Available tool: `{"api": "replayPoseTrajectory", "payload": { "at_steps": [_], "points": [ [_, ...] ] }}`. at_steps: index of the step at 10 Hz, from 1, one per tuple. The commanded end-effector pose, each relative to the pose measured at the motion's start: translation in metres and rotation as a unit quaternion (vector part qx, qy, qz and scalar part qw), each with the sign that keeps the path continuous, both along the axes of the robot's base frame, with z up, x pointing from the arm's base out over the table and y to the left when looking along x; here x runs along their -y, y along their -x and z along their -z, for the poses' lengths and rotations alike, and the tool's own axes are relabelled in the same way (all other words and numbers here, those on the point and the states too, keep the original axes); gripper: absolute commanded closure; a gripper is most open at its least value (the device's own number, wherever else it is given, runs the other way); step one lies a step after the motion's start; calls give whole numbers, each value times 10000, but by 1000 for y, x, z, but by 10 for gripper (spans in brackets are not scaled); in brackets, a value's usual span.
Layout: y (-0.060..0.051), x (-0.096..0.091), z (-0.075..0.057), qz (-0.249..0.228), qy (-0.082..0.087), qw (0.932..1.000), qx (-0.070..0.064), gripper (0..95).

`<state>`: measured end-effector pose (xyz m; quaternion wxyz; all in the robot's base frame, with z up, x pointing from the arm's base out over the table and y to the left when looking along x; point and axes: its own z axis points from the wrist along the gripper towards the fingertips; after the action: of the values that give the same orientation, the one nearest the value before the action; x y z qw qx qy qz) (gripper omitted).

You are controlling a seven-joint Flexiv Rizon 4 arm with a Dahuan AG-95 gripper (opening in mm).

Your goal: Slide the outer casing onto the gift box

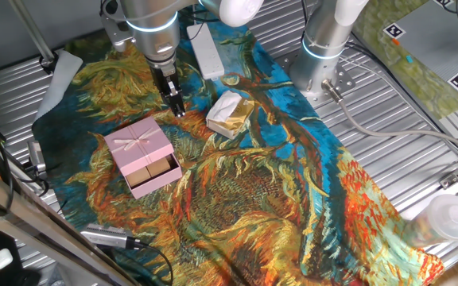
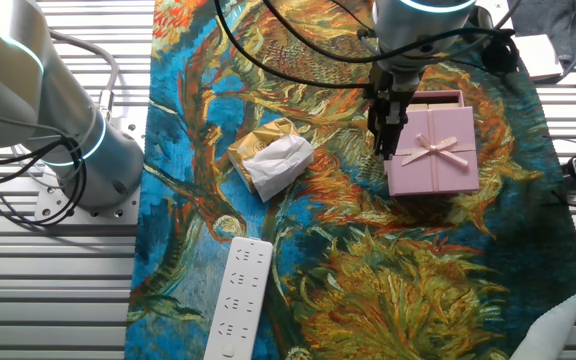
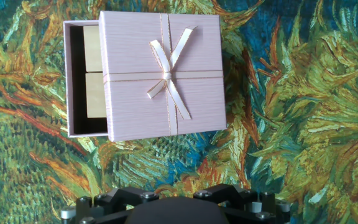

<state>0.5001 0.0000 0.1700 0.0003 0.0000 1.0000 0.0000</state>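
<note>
The outer casing (image 1: 137, 143) is a pale pink square sleeve with a ribbon bow, lying flat on the painted cloth. It also shows in the other fixed view (image 2: 433, 150) and the hand view (image 3: 163, 74). The gift box (image 1: 156, 171) sits partly inside it. One end sticks out of the sleeve, showing tan insides (image 2: 438, 100) (image 3: 82, 81). My gripper (image 1: 179, 110) hangs well above the cloth beside a closed side wall of the casing (image 2: 386, 148), a little apart from it. Its fingers are wide open and empty. The hand view shows the dark hand housing (image 3: 166, 208) below the casing.
A white-and-gold foil packet (image 1: 229, 114) (image 2: 273, 160) lies on the cloth close to the gripper. A white power strip (image 1: 205, 49) (image 2: 238, 295) lies farther off. A second arm's base (image 1: 324, 48) (image 2: 78, 150) stands at the cloth's edge. A metal cylinder (image 1: 106, 236) lies near the casing.
</note>
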Motion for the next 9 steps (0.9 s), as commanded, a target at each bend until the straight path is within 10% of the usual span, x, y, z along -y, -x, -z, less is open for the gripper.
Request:
{"api": "replayPoseTrajectory", "payload": {
  "at_steps": [1, 2, 9],
  "points": [
    [0, 0, 0, 0, 0, 10000, -3, 0],
    [0, 0, 0, -84, -95, 9999, 98, 950],
    [0, 0, 0, -85, -70, 9999, 93, 950]
  ]
}}
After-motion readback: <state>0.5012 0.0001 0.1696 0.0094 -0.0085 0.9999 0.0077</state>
